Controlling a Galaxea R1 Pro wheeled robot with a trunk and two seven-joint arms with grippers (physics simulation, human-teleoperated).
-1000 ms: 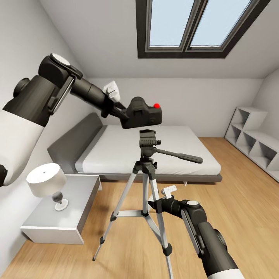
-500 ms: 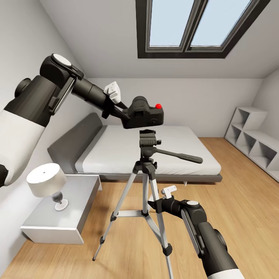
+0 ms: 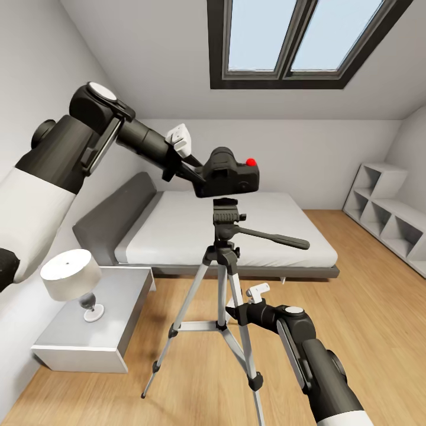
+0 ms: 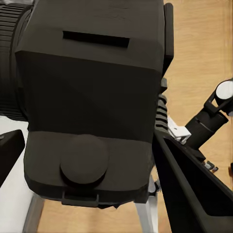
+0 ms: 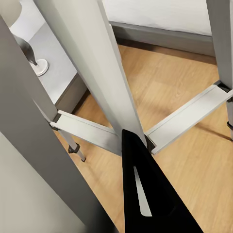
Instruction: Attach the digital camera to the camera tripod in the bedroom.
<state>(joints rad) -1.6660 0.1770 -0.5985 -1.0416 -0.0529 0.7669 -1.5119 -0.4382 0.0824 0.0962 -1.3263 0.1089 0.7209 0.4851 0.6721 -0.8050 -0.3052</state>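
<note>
My left gripper (image 3: 198, 175) is shut on the digital camera (image 3: 229, 176), a black box with a red button (image 3: 251, 161) on top. The camera hangs directly over the camera tripod's black head (image 3: 226, 214), with a thin gap between them. The pan handle (image 3: 278, 238) sticks out to the right. In the left wrist view the camera (image 4: 92, 92) sits between two black fingers (image 4: 194, 194). Low down, my right gripper (image 3: 234, 311) is shut on a silver tripod leg (image 3: 239, 319); the right wrist view shows one finger (image 5: 143, 199) beside the legs (image 5: 97, 73).
A white bed (image 3: 225, 228) with a grey headboard stands behind the tripod. At the left a grey nightstand (image 3: 118, 307) carries a white lamp (image 3: 71, 275). White cube shelves (image 3: 387, 216) line the right wall. A skylight (image 3: 302, 38) is overhead, and light wood floor surrounds the tripod.
My left arm has carried the camera to the right, so it now sits over the tripod head. The right arm and the tripod have not moved.
</note>
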